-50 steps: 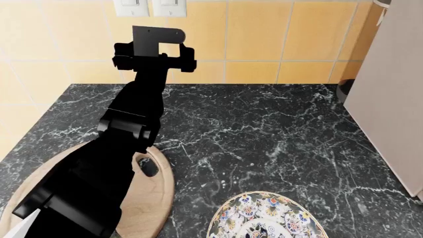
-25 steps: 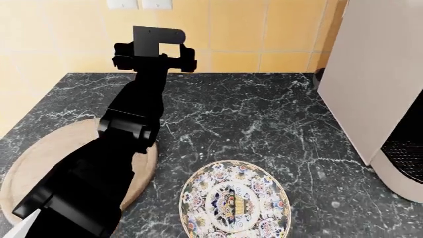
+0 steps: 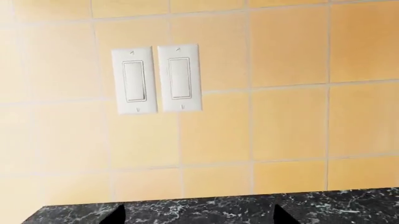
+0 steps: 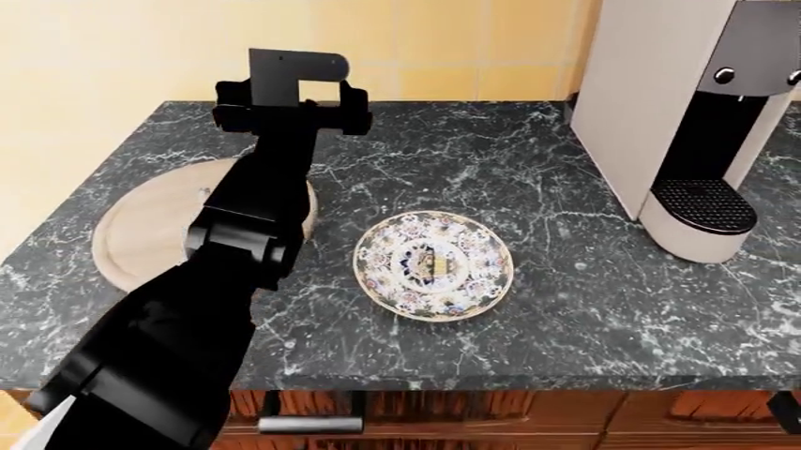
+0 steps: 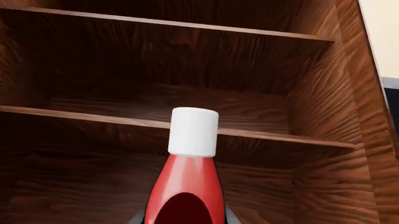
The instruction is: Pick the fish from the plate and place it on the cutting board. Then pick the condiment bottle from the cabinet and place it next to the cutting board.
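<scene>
Bottle: the red condiment bottle [image 5: 187,186] with its white cap [image 5: 194,131] is seen close under the right wrist camera, upright, in front of the dark wooden cabinet shelves [image 5: 262,133].
Right gripper: only grey slivers are seen at the foot of the bottle, so whether the jaws are closed on it cannot be told; the right arm is not seen in the head view.
Bottle handling: judged light, stiff plastic with a smooth, somewhat slippery skin; the red body below the taper is the place to be gripped, since the cap is narrow and could twist or slip.
Left arm: the black left arm [image 4: 250,234] is held raised over the counter.
Plate: the patterned plate [image 4: 433,264] lies on the black marble counter [image 4: 564,281]; no fish is seen on it.
Board: the round cutting board [image 4: 150,230] lies just beside the plate, partly hidden by the left arm; the fish cannot be made out on the visible part.
Left gripper [image 4: 292,98]: pointed at the tiled wall; its opening cannot be told.
Far items: a coffee machine [image 4: 682,122] stands on the counter; two light switches [image 3: 156,79] are on the wall.
</scene>
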Tool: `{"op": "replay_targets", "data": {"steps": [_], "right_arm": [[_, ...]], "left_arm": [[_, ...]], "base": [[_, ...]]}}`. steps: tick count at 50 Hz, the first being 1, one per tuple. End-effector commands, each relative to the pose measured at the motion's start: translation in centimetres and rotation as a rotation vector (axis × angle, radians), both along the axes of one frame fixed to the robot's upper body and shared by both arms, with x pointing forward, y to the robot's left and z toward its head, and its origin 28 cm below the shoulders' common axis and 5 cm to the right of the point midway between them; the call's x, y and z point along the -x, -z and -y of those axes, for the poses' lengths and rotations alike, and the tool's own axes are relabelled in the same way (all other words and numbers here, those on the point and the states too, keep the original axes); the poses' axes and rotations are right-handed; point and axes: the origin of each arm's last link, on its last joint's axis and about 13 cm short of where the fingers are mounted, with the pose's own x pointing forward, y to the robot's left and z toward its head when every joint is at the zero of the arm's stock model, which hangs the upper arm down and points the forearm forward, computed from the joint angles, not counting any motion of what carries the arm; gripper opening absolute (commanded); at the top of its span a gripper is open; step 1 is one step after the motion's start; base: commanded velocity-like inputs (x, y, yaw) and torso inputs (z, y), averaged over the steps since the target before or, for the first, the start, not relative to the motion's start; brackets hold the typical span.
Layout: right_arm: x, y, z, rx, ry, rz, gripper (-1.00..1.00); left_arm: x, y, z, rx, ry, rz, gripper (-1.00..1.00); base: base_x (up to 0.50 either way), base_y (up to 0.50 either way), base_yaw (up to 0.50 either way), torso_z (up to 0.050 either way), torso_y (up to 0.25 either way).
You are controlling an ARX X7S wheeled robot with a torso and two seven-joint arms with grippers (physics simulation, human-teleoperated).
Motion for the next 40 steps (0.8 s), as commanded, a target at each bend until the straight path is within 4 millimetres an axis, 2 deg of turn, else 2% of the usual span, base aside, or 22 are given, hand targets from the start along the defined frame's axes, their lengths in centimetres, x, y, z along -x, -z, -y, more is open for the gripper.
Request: {"op": "replay_targets", "data": {"steps": [1,7,40], "right_arm": [[0.5,1.0,-0.2,0.023,-0.064,-0.018,-1.0],[0.6,1.4,-0.3,0.024,-0.082,-0.018,-1.0],[0.5,3.5,-0.5,0.043,-0.106,-0.042,-1.0]], "left_arm": [[0.0,0.0,0.0,0.003,-0.001,0.003,1.0],[0.0,0.0,0.0,-0.003,-0.001,0.004,1.0],[0.0,0.0,0.0,-0.014,0.001,0.005,1.0]], "base": [[-0.47,0.39,0.0,0.0,0.0],[-0.28,0.46,0.0,0.0,0.0],[0.03,0.5,0.0,0.0,0.0]]}}
